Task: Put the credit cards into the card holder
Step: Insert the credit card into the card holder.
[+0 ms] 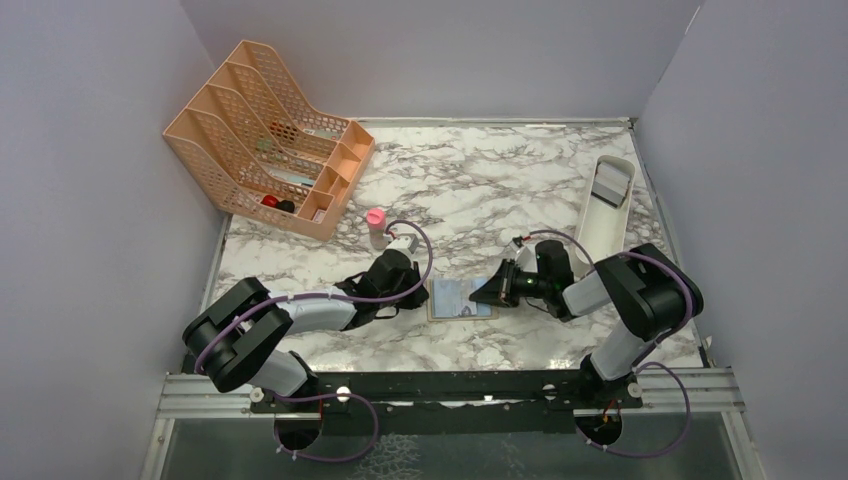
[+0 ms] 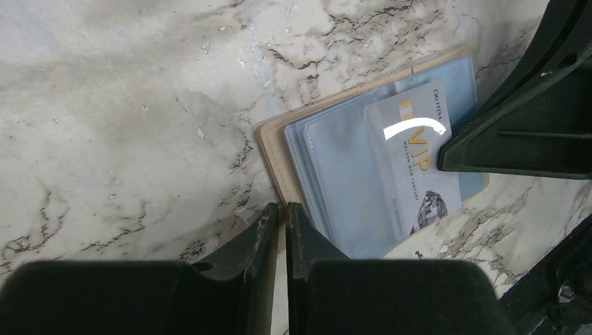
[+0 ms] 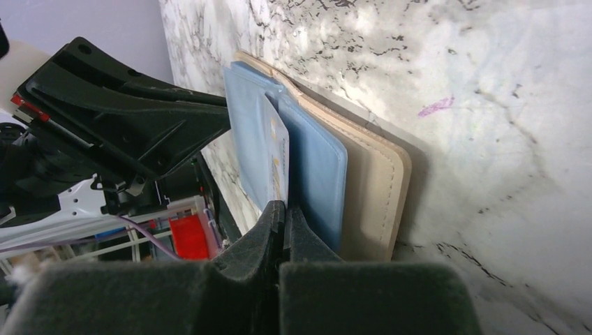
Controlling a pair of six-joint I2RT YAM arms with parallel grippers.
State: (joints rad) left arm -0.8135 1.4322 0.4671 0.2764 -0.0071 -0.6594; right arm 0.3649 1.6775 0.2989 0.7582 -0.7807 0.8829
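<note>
The card holder (image 1: pixel 461 298), open with its blue sleeves up, is being carried flat by the marbled bench (image 1: pixel 480 170) between both arms. A silvery credit card (image 2: pixel 417 164) on its sleeves is being clamped by the jaws of the right arm (image 1: pixel 640 290). The jaws of the left arm (image 1: pixel 300 315) are being held almost together at the holder's other edge; any grip there cannot be told. Farther back, a peach file rack (image 1: pixel 265 130), a pink-capped bottle (image 1: pixel 376 225) and a white tray (image 1: pixel 607 195) are being enclosed by pale lilac walls (image 1: pixel 90 150).

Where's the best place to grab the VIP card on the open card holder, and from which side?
Probably take the card by its long edge facing the right gripper, pinched from that side. It is tilted up off the blue sleeves, so that free edge gives fingers purchase.
</note>
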